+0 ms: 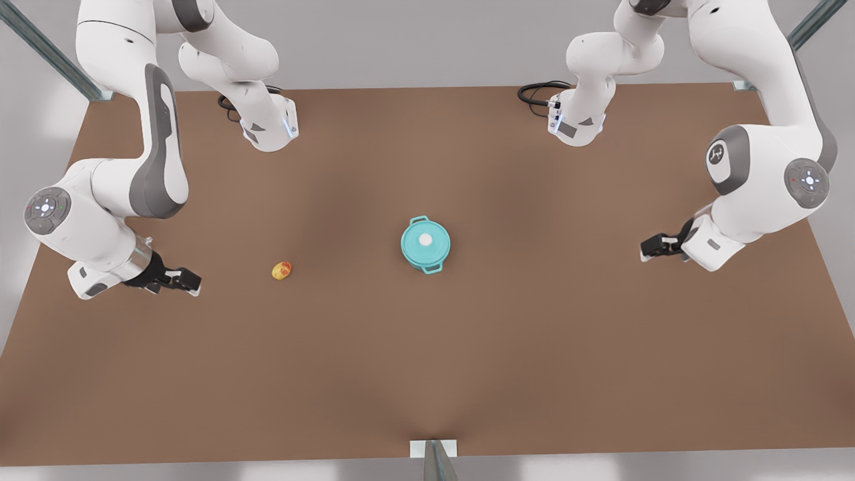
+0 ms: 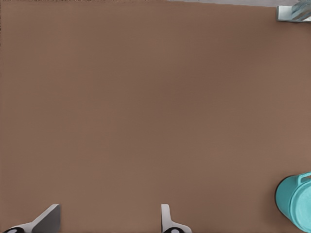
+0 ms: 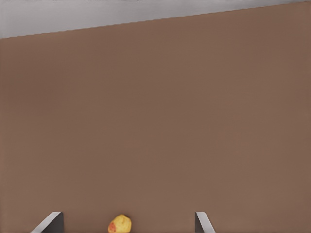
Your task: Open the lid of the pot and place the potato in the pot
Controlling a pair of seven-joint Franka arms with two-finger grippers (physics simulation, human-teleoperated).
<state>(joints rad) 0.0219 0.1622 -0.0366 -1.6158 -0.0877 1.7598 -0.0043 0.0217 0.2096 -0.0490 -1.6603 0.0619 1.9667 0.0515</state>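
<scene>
1. The pot (image 1: 425,244) stands mid-table (image 1: 427,374), taken here as the landmark. The pot lid (image 1: 425,240) is seated flat on its rim, the white knob (image 1: 425,238) upward, so the pot is judged closed and the lid's removal is the first step due.
2. The potato (image 1: 282,270) lies on the bare table well apart from the pot, toward the front view's left, untouched by anything.
3. The right hand (image 1: 192,280) is held well above the table, short of the potato, on the side away from the pot. In the right wrist view the potato (image 3: 120,224) is seen between the spread fingers (image 3: 51,222); the hand is wide open and empty, apparently lined up for the potato.
4. The left hand (image 1: 646,248) is held well apart from the pot, toward the front view's right, pointing at it. In the left wrist view the pot's edge (image 2: 295,201) is seen beside the parted fingers (image 2: 167,221); nothing is gripped.
5. Both forearms are angled downward and inward toward the pot.
</scene>
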